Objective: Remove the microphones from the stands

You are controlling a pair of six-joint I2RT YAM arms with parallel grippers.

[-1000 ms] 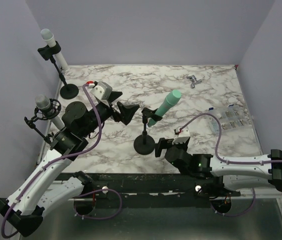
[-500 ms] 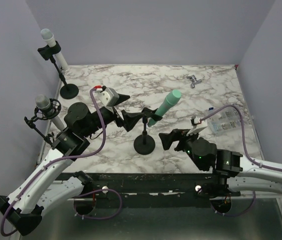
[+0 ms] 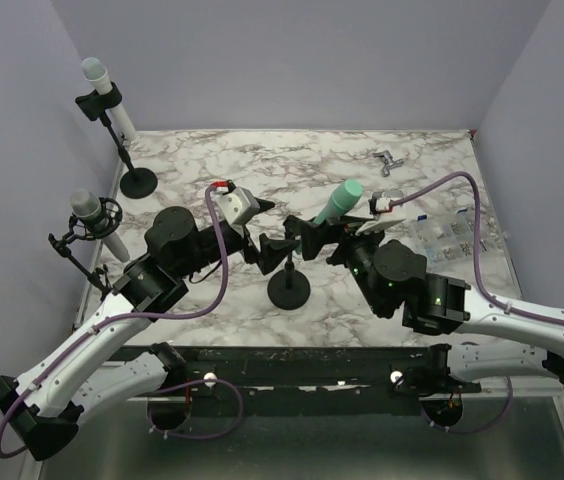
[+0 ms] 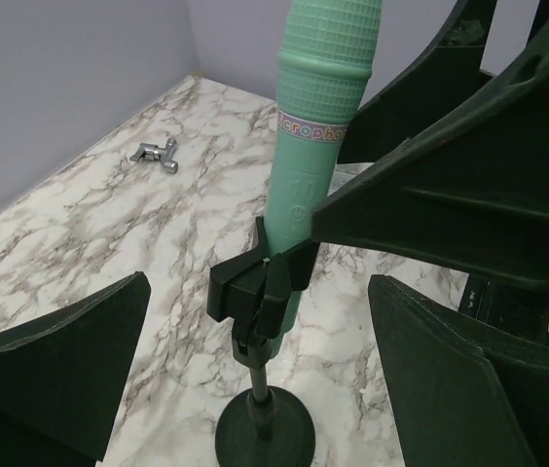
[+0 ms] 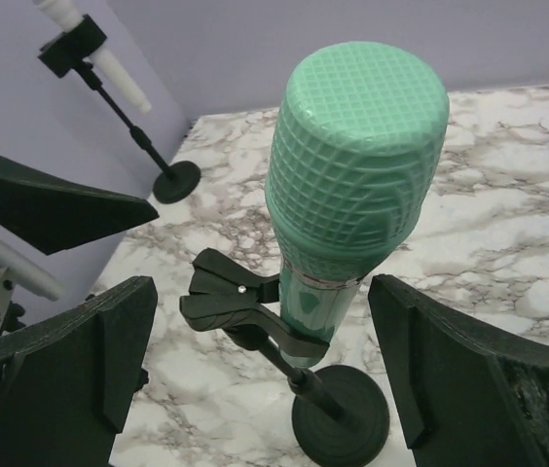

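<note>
Left jaws and right jaws both gape wide astride the green microphone [image 5: 352,175]; yanking it could topple the unheld stand [image 3: 289,291].

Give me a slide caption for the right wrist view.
Open right gripper flanks the green microphone, clipped in its black stand on the marble table.

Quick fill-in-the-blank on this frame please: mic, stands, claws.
The microphone clipped in the centre stand is ____ in colour.
The left claw and the right claw both have jaws that are ____.
At the left of the top view, ____ other stands hold pale microphones.
Missing words: green; open; two.
</note>
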